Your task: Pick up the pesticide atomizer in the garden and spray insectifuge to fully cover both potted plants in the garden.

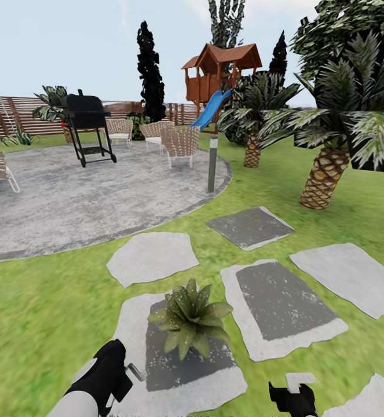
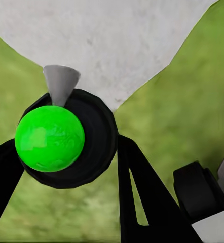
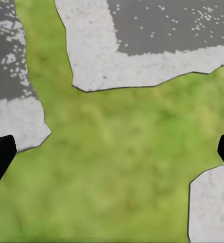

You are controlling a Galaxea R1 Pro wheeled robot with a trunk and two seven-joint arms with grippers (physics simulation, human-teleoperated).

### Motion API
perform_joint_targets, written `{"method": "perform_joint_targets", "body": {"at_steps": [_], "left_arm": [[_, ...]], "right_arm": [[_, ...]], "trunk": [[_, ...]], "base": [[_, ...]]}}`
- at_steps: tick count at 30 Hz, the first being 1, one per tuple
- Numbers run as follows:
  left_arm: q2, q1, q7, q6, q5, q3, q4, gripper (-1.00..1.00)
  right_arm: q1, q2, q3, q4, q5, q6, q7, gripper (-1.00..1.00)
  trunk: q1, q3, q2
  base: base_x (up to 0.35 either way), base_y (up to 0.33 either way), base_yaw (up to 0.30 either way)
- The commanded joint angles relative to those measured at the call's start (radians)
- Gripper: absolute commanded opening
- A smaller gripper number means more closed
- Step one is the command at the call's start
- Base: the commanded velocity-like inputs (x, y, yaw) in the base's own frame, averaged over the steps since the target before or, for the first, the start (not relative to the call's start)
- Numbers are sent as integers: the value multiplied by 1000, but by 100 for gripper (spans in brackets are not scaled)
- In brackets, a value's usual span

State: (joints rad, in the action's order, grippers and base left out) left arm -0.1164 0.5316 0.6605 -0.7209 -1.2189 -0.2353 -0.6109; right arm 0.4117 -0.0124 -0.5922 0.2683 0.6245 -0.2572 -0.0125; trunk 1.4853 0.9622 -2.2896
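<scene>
The left claw [image 1: 125, 368] is clenched on the spray bottle [image 2: 51, 136]. In the left wrist view the bottle shows as a bright green round body sitting in a black ring between the claw's fingers [image 2: 137, 202], with a pale grey nozzle cone [image 2: 60, 83] pointing away toward a light stone. In the head view a small whitish piece juts out of the claw toward the plant; I take that to be the nozzle head.

The right claw [image 1: 293, 399] hangs low over the lawn [image 1: 35, 313]. In its wrist view the two dark fingertips [image 3: 0, 157] stand at opposite edges with bare grass and stone between them: released, holding nothing.

One small plant [image 1: 190, 317], a low rosette of pointed green leaves, sits on a stepping stone [image 1: 180, 382] directly ahead, near the left claw. A second rosette that may be the other plant [image 1: 19, 138] stands far off by the wooden fence [image 1: 12, 116], beyond the round paved patio [image 1: 87, 197]; at that range it cannot be confirmed.

Status, as judged:
1. Pick-up: complete.
2. Near plant: no spray or coating is visible on the leaves; count it as outstanding.
3. Second plant: outstanding, and it calls for a drive across the garden.
</scene>
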Motion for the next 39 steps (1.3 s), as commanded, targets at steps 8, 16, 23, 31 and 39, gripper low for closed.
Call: {"method": "perform_joint_targets", "body": {"at_steps": [8,16,23,31,39], "left_arm": [[-4,1,-1,0,-7,-9,-4,-100],[-3,2,-1,1,25,-8,-4,-100],[-5,2,-1,1,27,-7,-4,-100],[-3,2,-1,1,25,-6,-3,-100],[-3,2,-1,1,25,-6,-3,-100]], "right_arm": [[1,0,-8,-1,11,-5,-1,100],[1,0,-8,-2,11,-5,-1,100],[1,0,-8,-3,11,-4,-1,100],[1,0,-8,-3,11,-5,-1,100],[1,0,-8,-2,11,-5,-1,100]], "trunk": [[0,1,0],[0,1,0],[0,1,0],[0,1,0],[0,1,0]], "base": [[7,19,147],[51,-16,3],[231,-156,0],[-22,-97,89],[-1,-1,242]]}}
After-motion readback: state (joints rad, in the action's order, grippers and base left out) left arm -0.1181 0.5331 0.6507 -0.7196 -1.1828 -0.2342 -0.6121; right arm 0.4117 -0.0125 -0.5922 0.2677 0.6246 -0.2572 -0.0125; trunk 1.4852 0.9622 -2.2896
